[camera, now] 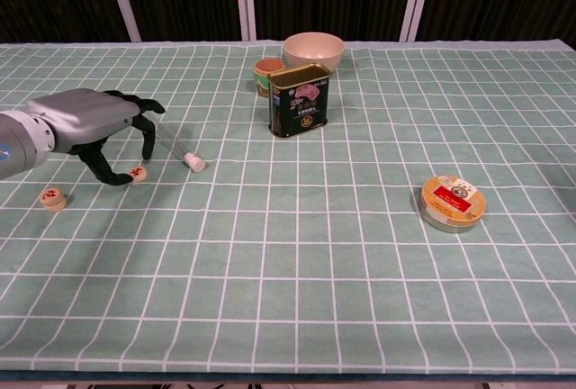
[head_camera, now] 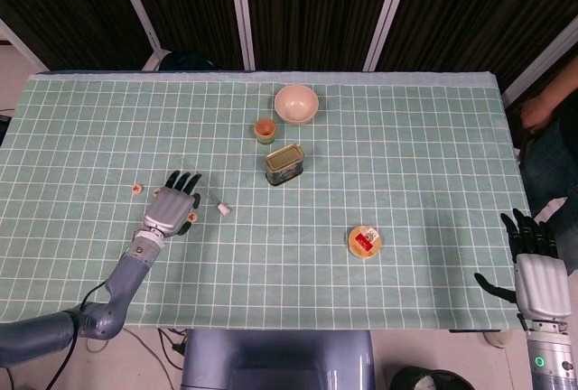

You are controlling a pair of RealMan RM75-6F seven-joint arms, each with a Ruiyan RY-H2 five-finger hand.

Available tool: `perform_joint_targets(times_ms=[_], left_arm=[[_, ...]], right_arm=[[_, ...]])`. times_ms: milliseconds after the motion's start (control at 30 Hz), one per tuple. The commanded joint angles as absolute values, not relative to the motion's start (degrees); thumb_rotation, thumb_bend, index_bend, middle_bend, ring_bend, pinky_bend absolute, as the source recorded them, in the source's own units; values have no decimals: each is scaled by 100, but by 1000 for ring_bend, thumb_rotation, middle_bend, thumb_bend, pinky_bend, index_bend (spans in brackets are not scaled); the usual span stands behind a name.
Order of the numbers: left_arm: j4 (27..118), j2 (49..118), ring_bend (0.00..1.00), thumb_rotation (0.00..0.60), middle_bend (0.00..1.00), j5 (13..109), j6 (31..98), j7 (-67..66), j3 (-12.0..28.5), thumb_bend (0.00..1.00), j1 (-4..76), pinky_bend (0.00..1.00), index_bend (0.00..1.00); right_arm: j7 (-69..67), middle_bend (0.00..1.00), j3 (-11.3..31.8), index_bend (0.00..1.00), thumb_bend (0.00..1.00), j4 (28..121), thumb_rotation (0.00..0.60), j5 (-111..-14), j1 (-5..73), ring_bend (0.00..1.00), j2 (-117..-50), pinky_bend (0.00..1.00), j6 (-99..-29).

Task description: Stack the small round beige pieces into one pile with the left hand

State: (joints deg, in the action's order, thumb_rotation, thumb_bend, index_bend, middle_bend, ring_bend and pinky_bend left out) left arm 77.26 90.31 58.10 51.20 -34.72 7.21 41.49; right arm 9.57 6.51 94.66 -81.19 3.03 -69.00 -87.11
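Bowl (camera: 313, 49), cup (camera: 267, 71), tin can (camera: 299, 101) — clustered; round tin (camera: 451, 203) apart
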Motion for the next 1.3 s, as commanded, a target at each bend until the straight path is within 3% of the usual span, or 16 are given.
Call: perform_joint_targets(times_ms=[33,1067,1300], left_arm=[[7695,9060,0,600,44,5807,5128,-3486,694,282,4167,0,464],[7576,9158,0,600,65,5691,5254,-3628,501,324,4246,0,519],[7959,8891,0,600,64,5808,5427,-3496,493,327,4159,0,519]], right_arm=[[954,13,652,66,232,9466,600,-8120,303,31,-6900,0,-8712],[951,13,666,67,233,9474,600,-8087,307,31,-6905,0,-8713],[938,13,668,69,233,9477,600,-8074,306,31,-6899,0,-8705]])
